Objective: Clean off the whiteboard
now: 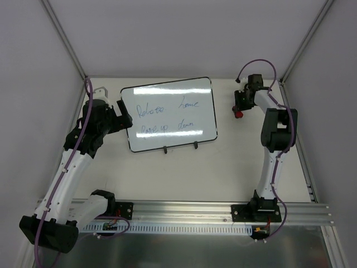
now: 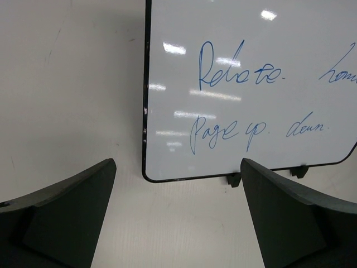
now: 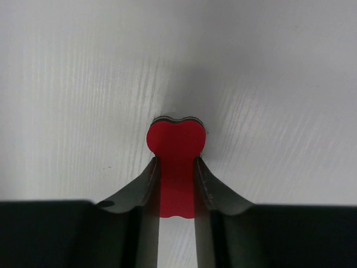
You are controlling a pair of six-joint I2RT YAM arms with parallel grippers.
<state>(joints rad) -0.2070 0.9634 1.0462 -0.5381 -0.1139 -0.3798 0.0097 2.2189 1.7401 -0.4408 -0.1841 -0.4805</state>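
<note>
The whiteboard (image 1: 169,114) stands at the back middle of the table, black-framed, with two lines of blue handwriting and two small black feet at its near edge. It also fills the upper right of the left wrist view (image 2: 251,84). My left gripper (image 1: 124,115) is open and empty at the board's left edge; in its own view the gripper (image 2: 178,167) has the board's near left corner between its fingers. My right gripper (image 1: 240,111) is to the right of the board, apart from it. It is shut (image 3: 177,163) on a small red bone-shaped eraser (image 3: 176,146) at the table surface.
Grey walls with metal posts (image 1: 64,39) enclose the table on left, back and right. A slotted metal rail (image 1: 195,212) with both arm bases runs along the near edge. A purple cable (image 1: 262,64) loops over the right arm.
</note>
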